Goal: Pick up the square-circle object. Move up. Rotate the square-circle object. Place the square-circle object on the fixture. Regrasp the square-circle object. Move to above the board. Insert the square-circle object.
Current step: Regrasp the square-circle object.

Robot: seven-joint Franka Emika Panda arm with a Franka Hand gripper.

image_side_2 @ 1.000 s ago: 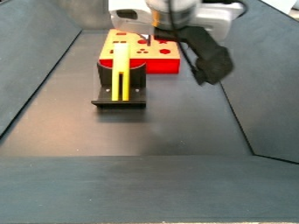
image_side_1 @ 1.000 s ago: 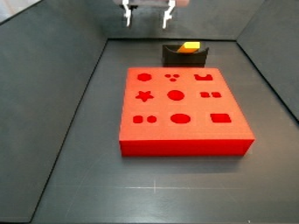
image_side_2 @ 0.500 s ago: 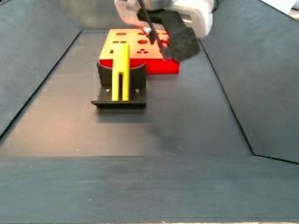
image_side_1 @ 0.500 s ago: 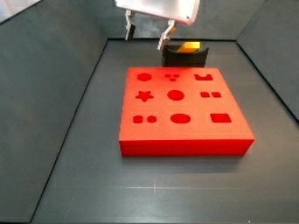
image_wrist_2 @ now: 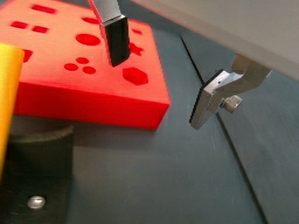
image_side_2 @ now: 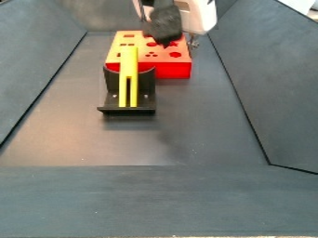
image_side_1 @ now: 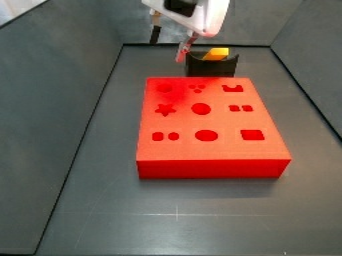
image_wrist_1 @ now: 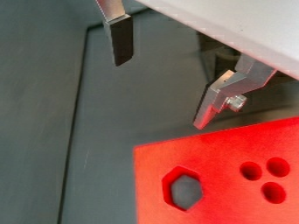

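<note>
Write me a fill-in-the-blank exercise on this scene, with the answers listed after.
1. The square-circle object, a yellow peg, rests on the ____.
2. The board with shaped holes is coloured ____.
3. The gripper hangs above the board's edge with its fingers apart, holding ____.
4. In a wrist view the hole nearest the board's corner is shaped like a ____.

Answers: fixture; red; nothing; hexagon

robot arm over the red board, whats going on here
The gripper hangs open and empty above the far end of the board, near the fixture. The square-circle object, a yellow peg, rests on the fixture, untouched by the fingers. It looks like the regrasp has not yet happened.
</note>
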